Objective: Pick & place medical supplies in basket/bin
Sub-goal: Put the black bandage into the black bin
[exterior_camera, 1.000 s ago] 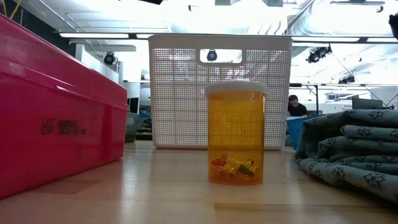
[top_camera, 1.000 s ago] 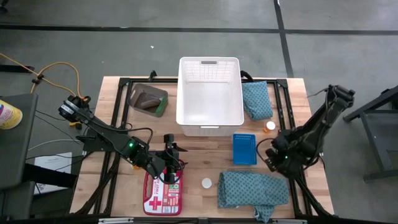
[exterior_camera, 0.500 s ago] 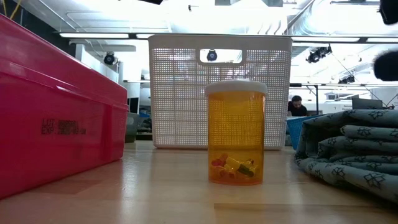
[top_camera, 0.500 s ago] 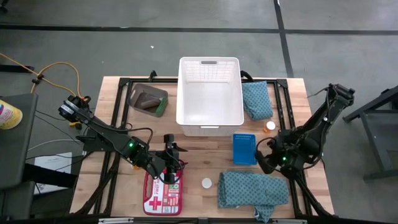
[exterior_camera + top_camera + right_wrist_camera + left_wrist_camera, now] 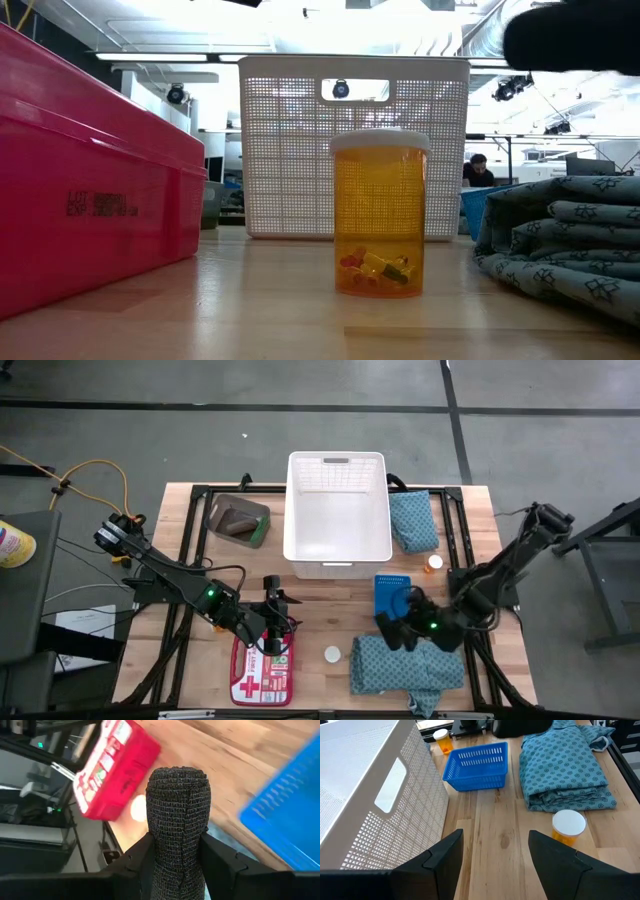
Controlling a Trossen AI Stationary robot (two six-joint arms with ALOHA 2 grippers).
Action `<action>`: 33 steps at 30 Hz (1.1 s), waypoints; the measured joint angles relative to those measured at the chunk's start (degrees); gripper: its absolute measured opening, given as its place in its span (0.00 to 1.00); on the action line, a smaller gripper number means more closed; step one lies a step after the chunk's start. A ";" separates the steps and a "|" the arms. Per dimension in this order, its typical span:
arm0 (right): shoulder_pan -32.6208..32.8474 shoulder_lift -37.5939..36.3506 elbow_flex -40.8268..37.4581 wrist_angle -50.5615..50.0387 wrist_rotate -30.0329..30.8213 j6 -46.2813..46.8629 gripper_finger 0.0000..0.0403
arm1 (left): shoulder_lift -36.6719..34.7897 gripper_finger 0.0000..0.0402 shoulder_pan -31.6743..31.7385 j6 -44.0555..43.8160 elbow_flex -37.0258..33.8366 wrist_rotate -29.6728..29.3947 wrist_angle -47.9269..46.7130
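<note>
While the right gripper (image 5: 392,630) hangs over the front edge of the blue tray (image 5: 393,592), its fingers (image 5: 142,855) are clamped on a black roll (image 5: 178,805), with the near folded cloth (image 5: 405,664) just in front of that tray. To the tray's left, bare wood runs to the white-capped orange bottle (image 5: 568,826) and the red first-aid case (image 5: 262,668). Behind the tray stands the white basket (image 5: 337,556); the left gripper (image 5: 273,607), over by the red case, has its fingers (image 5: 442,862) parted around nothing.

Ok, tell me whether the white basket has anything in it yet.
Empty: the high view shows the white basket's floor bare, no supplies inside.
</note>
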 joint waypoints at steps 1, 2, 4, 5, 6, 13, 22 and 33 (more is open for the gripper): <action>-1.00 0.94 0.00 2.32 -0.55 -1.65 0.32 | 0.00 0.54 -0.01 0.00 0.00 -0.01 0.00; -1.83 1.90 0.00 4.51 -1.25 -3.21 0.32 | 0.00 0.54 -0.01 0.00 0.00 0.00 -0.02; -3.71 3.73 0.00 9.49 -2.44 -6.03 0.32 | 0.00 0.54 -0.01 0.02 0.00 -0.01 0.00; -4.60 4.67 0.04 11.85 -3.06 -7.27 0.32 | 0.00 0.54 0.01 0.00 0.00 0.01 0.00; -5.46 5.63 0.04 13.89 -3.78 -8.36 0.32 | 0.00 0.54 0.00 0.01 0.00 0.01 0.00; -10.86 12.79 0.04 27.85 -9.15 -14.51 0.32 | 0.00 0.54 -0.01 0.01 0.00 -0.01 0.00; -14.90 16.31 0.04 36.12 -12.54 -21.69 0.32 | 0.00 0.54 -0.01 0.01 0.00 0.00 -0.01; -15.15 16.32 0.03 41.31 -9.61 -51.35 0.32 | 0.00 0.54 0.00 0.00 0.00 0.01 0.00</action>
